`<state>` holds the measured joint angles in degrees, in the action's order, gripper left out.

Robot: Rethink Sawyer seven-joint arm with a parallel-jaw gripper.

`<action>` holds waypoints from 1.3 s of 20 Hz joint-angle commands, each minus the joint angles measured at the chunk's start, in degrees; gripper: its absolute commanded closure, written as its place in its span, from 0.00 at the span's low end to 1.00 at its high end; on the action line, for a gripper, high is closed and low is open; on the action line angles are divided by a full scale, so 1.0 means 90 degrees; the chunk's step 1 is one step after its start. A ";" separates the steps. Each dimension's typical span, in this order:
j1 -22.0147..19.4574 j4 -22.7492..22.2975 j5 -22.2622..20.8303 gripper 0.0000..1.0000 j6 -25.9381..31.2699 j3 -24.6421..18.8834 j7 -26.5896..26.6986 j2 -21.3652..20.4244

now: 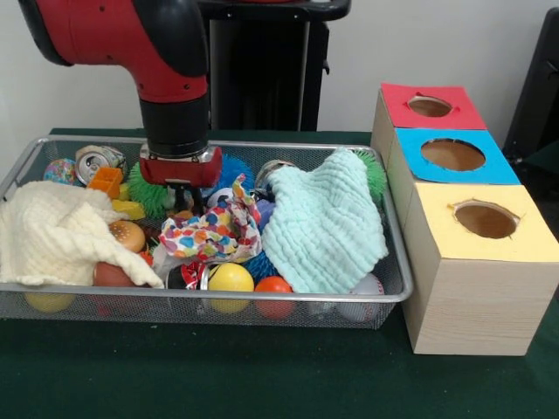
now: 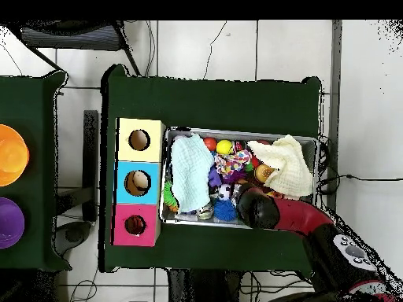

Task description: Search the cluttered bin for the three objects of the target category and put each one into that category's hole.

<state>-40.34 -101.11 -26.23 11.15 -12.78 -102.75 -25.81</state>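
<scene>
A red and black robot arm [image 1: 166,61] reaches down into a wire mesh bin [image 1: 218,301] crowded with toys and cloths. To the right stands a wooden box [image 1: 476,288] with red, blue and yellow holed tops. A mint cloth [image 1: 323,223] covers the bin's right side, a cream cloth [image 1: 52,236] its left. The gripper [image 1: 181,194] hangs low over the far middle, just behind a patterned cloth [image 1: 210,234]; its jaws are partly open. The target category is unclear; balls lie along the near wall.

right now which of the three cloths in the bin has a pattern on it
The small middle cloth, printed with coloured dots and shapes. The cream cloth and the mint cloth either side are plain.
</scene>
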 commanded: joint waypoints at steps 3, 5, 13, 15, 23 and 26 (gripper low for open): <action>0.0522 -0.0085 0.0206 1.00 0.0665 0.0160 -0.0629 -0.0197; 0.0482 -0.0313 0.0268 1.00 0.0625 0.0162 -0.0683 -0.0505; 0.0417 -0.1114 0.0855 1.00 0.2135 -0.0289 0.0091 -0.2793; 0.0436 -0.1184 0.1034 1.00 0.2452 -0.0392 0.0202 -0.3146; 0.0410 -0.1754 0.1682 1.00 0.2204 -0.0669 -0.0236 -0.3610; 0.0385 -0.2125 0.2027 1.00 0.1986 -0.0788 -0.0421 -0.3732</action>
<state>-36.66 -111.47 -13.56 29.54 -13.13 -102.75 -55.28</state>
